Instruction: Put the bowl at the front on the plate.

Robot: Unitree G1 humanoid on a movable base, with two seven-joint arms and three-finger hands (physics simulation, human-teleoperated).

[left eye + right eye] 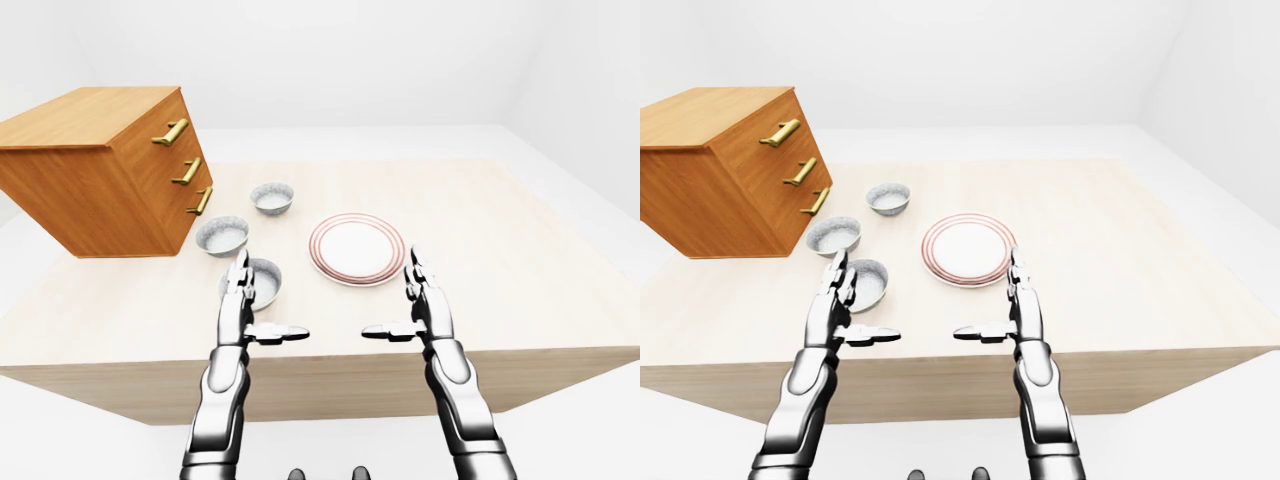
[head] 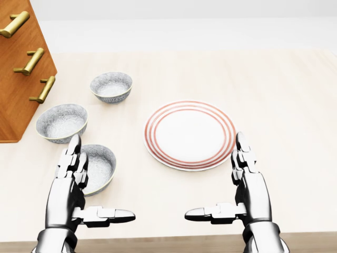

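Three bowls sit in a bent row on the table (image 2: pixel 284 95), and the one to move is the nearest bowl (image 2: pixel 100 167), lowest in the head view. It lies just past the left hand (image 2: pixel 71 182): the fingertips (image 2: pixel 73 145) stand right in line with its left rim, so part of the bowl is hidden behind them. I cannot tell if they touch it. The right hand (image 2: pixel 247 184) is well apart from that bowl, over by the plate's lower right edge. So the left hand is the nearer one, and I think it should do the picking up.

Both hands are spread wide with nothing in them, fingers pointing up the view and thumbs poking in toward each other.

From the bowl, the plate (image 2: pixel 189 134) lies to the right and a little higher in the view, quite near (a short carry, I would guess).

All the bowls are round and grey with a speckled look and a pale rim. The middle bowl (image 2: pixel 61 122) and the far bowl (image 2: pixel 111 86) look just the same. The plate is flat, white and round, with thin red rings near its edge. The table is pale wood. The wooden drawer chest (image 1: pixel 95 170) is orange-brown with gold handles, and in the eye views it looks tipped.
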